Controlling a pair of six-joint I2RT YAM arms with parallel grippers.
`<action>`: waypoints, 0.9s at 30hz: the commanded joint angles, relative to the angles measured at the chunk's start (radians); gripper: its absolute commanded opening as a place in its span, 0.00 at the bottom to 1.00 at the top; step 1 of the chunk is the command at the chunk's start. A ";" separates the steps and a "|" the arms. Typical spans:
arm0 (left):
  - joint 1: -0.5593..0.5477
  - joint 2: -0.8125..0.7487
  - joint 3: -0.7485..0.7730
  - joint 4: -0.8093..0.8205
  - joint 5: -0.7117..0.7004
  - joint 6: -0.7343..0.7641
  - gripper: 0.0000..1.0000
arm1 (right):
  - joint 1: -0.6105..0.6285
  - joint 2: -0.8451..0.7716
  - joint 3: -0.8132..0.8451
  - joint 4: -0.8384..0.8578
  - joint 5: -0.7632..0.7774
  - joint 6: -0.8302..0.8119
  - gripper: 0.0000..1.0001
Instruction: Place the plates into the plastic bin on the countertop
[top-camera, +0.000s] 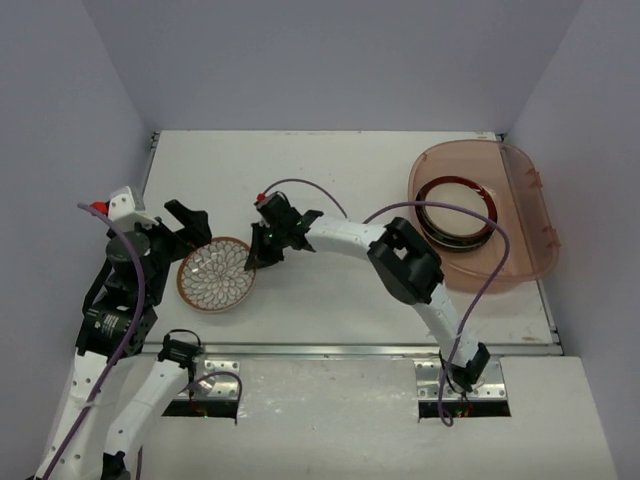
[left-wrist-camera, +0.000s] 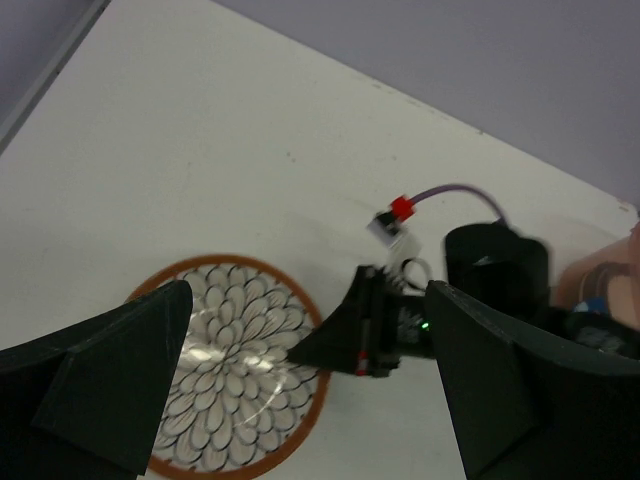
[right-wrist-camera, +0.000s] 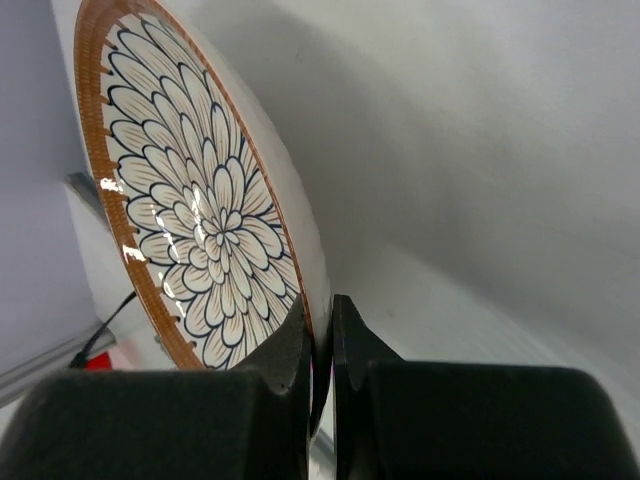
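A brown-rimmed white plate with a petal pattern (top-camera: 214, 274) sits on the white countertop (top-camera: 330, 180) at the left. It also shows in the left wrist view (left-wrist-camera: 230, 375) and the right wrist view (right-wrist-camera: 190, 210). My right gripper (top-camera: 252, 256) is shut on its right rim, one finger over and one under (right-wrist-camera: 322, 330). My left gripper (top-camera: 190, 232) is open and empty, well above the plate's left side. The pinkish plastic bin (top-camera: 520, 255) at the far right holds a stack of plates, a maroon-rimmed one (top-camera: 460, 200) on top.
The countertop's metal front edge (top-camera: 350, 349) runs along the near side. Grey walls close in the back and both sides. A purple cable (top-camera: 440, 210) arches over the right arm towards the bin.
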 joint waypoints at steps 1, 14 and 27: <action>0.003 -0.019 -0.087 0.075 -0.015 -0.009 1.00 | -0.179 -0.332 0.053 0.025 -0.050 -0.053 0.00; -0.007 0.010 -0.162 0.142 0.036 -0.010 1.00 | -0.993 -1.045 -0.521 -0.087 -0.145 -0.032 0.00; -0.047 0.027 -0.159 0.136 0.031 -0.002 1.00 | -1.491 -1.055 -0.723 -0.089 -0.196 -0.071 0.00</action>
